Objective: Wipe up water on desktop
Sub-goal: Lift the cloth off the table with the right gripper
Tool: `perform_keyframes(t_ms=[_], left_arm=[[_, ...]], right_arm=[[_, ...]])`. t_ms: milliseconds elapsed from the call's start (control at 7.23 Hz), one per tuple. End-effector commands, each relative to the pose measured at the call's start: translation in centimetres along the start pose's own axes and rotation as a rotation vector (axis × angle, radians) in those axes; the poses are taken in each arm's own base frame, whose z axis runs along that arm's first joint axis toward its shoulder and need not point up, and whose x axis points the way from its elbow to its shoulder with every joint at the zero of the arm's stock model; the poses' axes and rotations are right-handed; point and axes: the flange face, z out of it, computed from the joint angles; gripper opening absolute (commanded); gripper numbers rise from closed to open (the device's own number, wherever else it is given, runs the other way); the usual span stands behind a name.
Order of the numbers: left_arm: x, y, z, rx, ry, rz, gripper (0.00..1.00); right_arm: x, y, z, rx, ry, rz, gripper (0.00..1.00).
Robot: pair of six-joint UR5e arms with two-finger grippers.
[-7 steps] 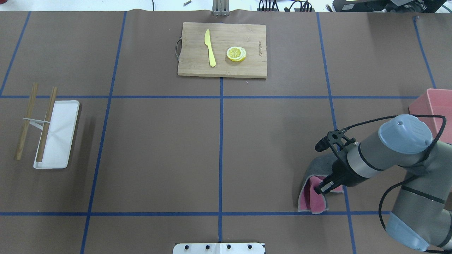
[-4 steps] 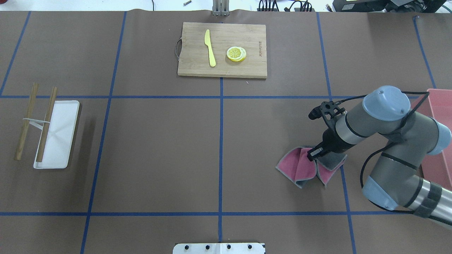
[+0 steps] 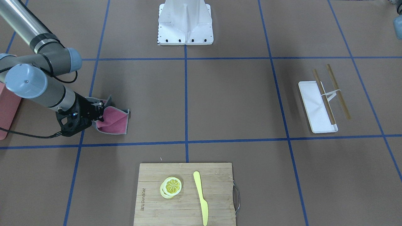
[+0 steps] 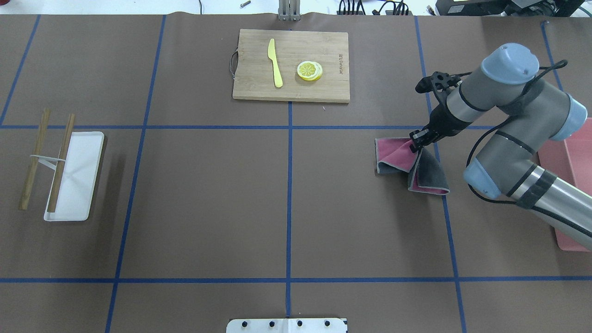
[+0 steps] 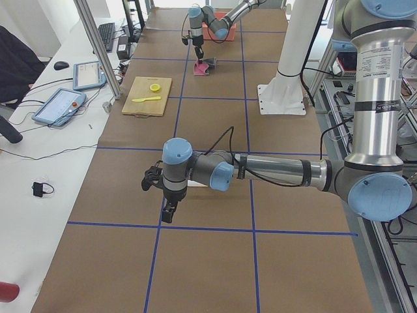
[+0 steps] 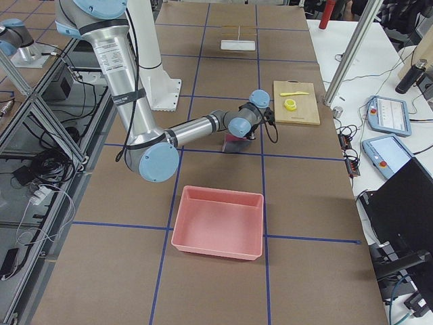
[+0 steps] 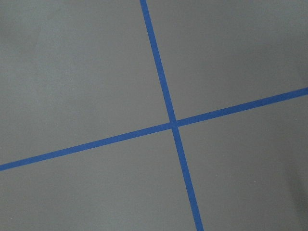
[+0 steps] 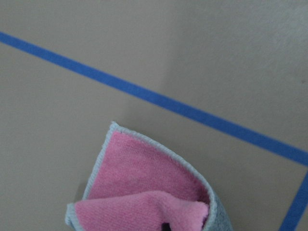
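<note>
The right pincer (image 4: 416,141) was clenched on one edge of the pink-and-grey cloth (image 4: 393,156), which lay crumpled on the brown surface (image 4: 208,194) beside a blue tape line (image 4: 448,231). The left pincer (image 5: 168,213) hung over the surface well apart; I couldn't tell whether it was clenched.

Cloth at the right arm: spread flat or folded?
Folded. The cloth lies doubled over, pink and grey faces both showing, pinched by the right gripper.

Right end effector (image 4: 414,143) points down, pinched closed; left end effector (image 5: 169,213) hangs well above the table, whether open or closed can't be told.
</note>
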Motion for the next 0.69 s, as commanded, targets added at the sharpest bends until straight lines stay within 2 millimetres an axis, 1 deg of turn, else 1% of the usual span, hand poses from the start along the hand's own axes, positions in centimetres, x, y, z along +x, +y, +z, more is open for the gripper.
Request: perform_keyframes(t_ms=[0, 138, 277, 415, 553], left_arm=[[-0.1, 0.0, 0.1, -0.002, 0.0, -0.001, 0.99], [-0.2, 0.0, 0.2, -0.004, 0.0, -0.001, 0.99], [-0.2, -0.1, 0.3, -0.005, 0.0, -0.002, 0.99], [-0.2, -0.1, 0.3, -0.005, 0.0, -0.002, 0.99], [-0.2, -0.1, 0.3, -0.005, 0.0, -0.002, 0.99]], right_arm=[[2.6, -2.6, -3.4, 0.053, 0.011, -0.01, 0.0], [2.9, -4.5, -7.3, 0.116, 0.009, -0.012, 0.0], [3.5, -5.0, -11.8, 0.18, 0.0, -0.012, 0.0], [4.7, -4.9, -15.9, 0.232, -0.008, -0.001, 0.0], [6.9, -4.1, -21.3, 0.274, -0.048, 0.024, 0.0]])
